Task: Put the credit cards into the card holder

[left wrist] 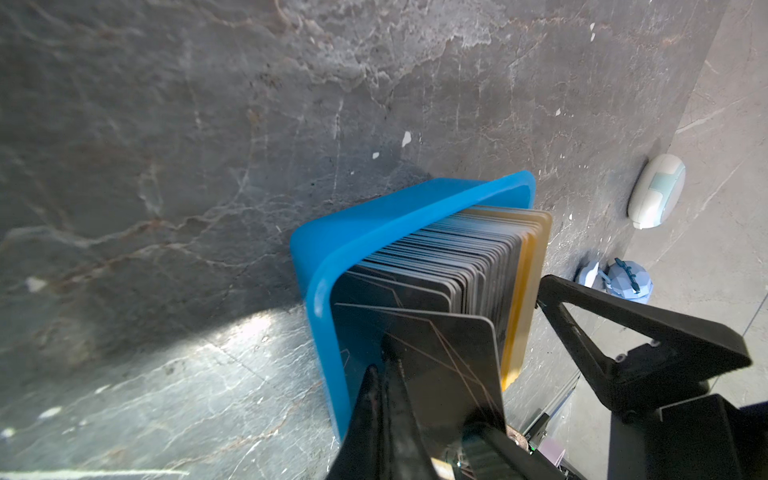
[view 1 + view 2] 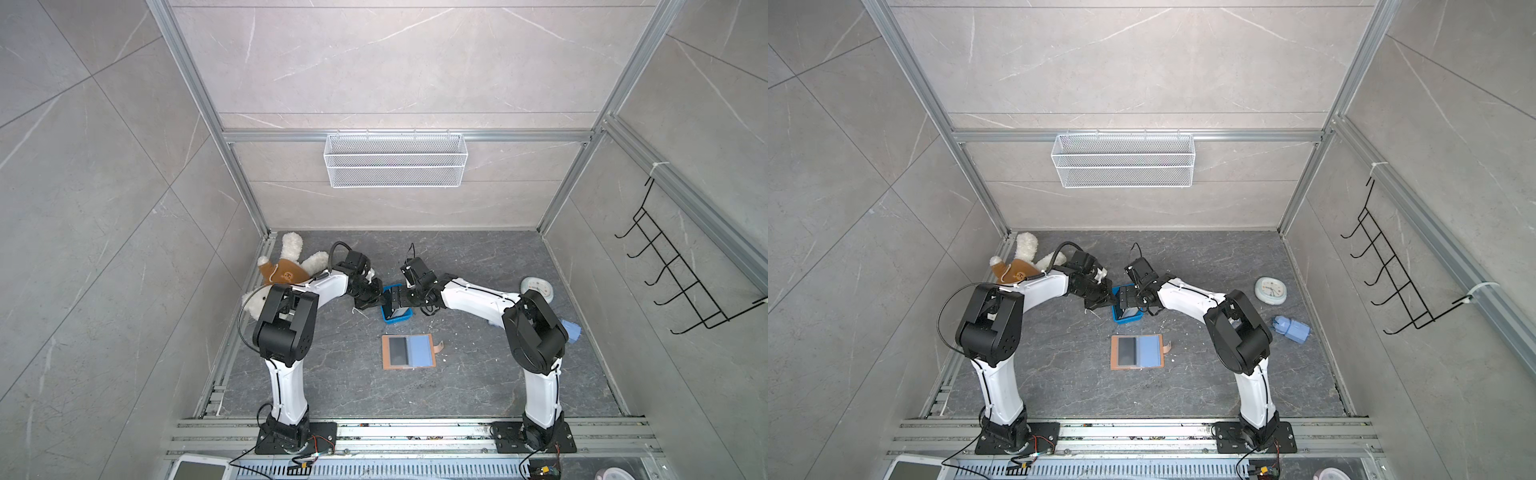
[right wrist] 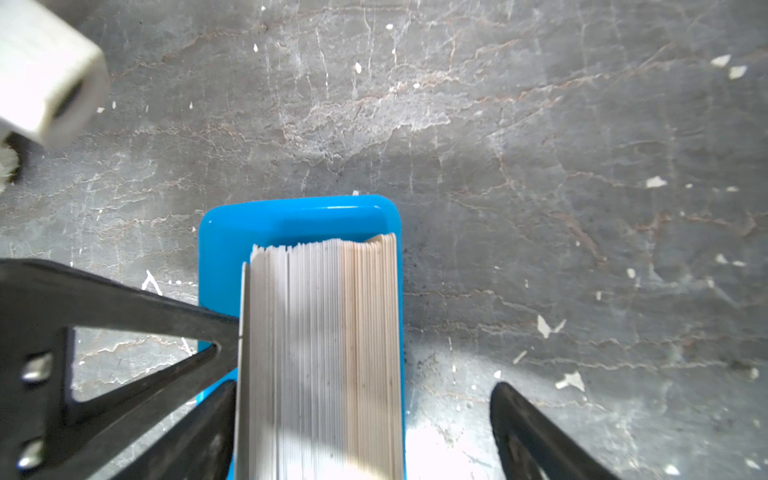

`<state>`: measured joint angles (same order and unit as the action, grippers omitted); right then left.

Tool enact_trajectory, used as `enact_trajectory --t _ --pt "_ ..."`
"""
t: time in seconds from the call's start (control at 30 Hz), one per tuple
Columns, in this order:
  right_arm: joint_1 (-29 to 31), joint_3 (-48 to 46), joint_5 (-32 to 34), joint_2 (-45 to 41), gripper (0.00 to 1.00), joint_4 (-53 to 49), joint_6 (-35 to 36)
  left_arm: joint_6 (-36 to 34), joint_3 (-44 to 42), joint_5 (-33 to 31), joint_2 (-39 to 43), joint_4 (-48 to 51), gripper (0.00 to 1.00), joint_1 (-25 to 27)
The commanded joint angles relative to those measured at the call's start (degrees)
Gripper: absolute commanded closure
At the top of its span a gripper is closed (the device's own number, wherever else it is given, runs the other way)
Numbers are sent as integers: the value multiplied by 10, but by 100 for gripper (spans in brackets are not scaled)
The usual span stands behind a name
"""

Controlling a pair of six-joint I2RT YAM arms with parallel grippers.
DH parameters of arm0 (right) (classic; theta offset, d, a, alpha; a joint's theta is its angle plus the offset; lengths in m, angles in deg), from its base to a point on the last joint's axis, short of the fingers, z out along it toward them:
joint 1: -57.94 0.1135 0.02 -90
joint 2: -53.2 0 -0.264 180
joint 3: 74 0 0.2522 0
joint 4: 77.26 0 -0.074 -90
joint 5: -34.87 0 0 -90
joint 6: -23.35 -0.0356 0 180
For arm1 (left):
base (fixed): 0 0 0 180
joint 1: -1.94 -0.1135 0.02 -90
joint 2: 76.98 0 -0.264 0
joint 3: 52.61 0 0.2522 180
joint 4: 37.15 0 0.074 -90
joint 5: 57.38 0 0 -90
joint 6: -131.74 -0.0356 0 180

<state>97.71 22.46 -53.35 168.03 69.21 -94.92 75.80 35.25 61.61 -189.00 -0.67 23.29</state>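
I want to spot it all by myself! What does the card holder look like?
Look at the dark stone tabletop. In its middle, nearer the robot than the blue tray, lies the card holder, open flat. It is the only tan booklet, with bluish clear sleeves and a small side strap.

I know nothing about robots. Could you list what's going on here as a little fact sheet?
credit cards: standing on edge in a blue tray
left gripper: at the face of one black card at the row's end
right gripper: open, astride the credit cards
card holder: lying open on the table, one dark card in a sleeve
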Motion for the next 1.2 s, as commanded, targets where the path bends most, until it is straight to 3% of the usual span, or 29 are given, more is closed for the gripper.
enact_trajectory --t 0.0,0.13,0.3,0.47,0.67,0.87,1.17 --pt "-3 -3 6 -25 6 -18 12 -8 11 7 -12 14 100 5" --pt "-2 -12 -12 -39 8 -11 10 -8 13 18 -19 12 100 7" --pt "7 -35 -35 -79 20 1 -3 -9 15 25 -23 8 100 7" --pt "20 -35 -63 -86 39 3 -31 -8 14 25 -25 8 100 6" --pt "29 -2 -51 -53 65 -19 -58 -10 15 23 -23 8 100 6" --pt "31 15 -48 -27 76 -29 -63 -8 16 23 -20 10 100 6" --pt "31 23 -41 -9 82 -38 -64 -9 16 24 -21 9 100 6"
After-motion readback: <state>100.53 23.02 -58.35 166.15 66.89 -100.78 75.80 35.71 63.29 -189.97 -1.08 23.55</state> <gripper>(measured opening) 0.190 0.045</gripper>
